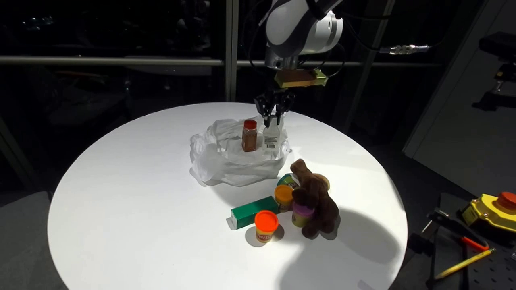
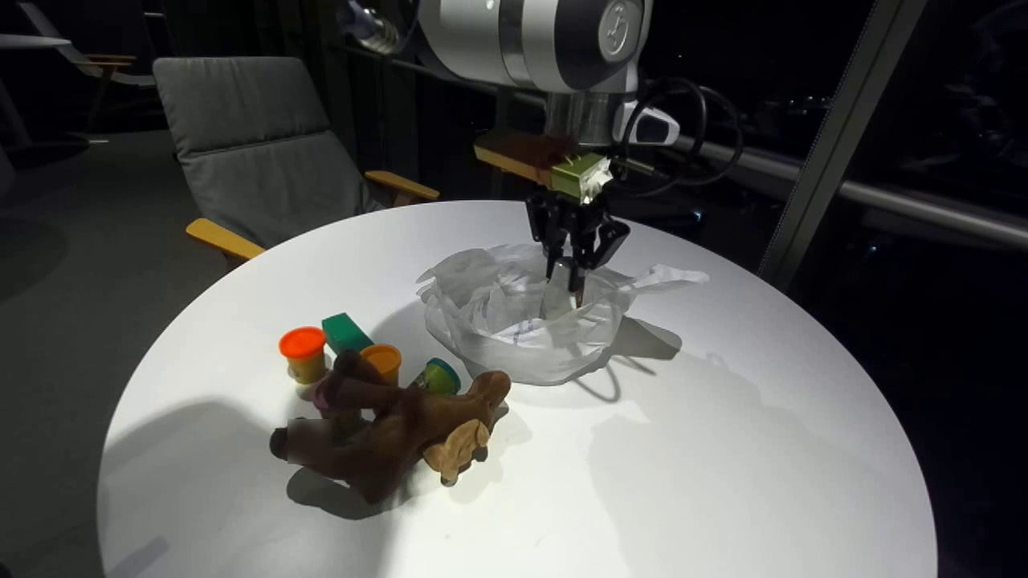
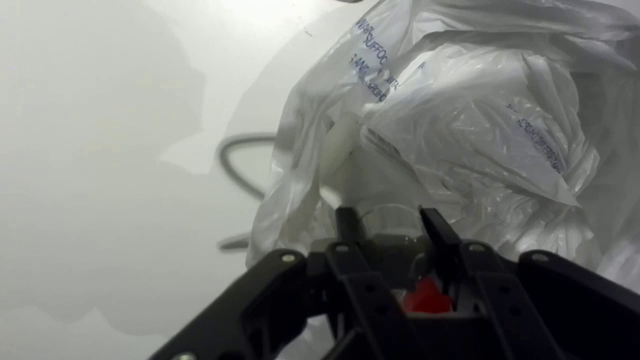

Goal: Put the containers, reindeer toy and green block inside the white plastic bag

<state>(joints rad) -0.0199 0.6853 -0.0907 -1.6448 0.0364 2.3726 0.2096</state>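
Clear bottle (image 1: 271,136) in tool (image 1: 273,121), bag (image 1: 236,171) around

In an exterior view the plastic bag (image 1: 238,171) sits toward the back of the counter (image 1: 133,193). Within its opening are the held bottle (image 1: 271,139), clasped by the end effector (image 1: 272,122), and, just left, the other bottle (image 1: 249,141); whether the held bottle touches the bag's bottom is hard to tell. Before the bag lies the block (image 1: 252,212), with a front tub (image 1: 265,229) before it and a second tub (image 1: 283,196) at its right end. Farther right, the reindeer toy (image 1: 320,207) partly covers a third tub (image 1: 300,219). In both exterior views a fourth tub (image 1: 287,182) is between bag and toy.
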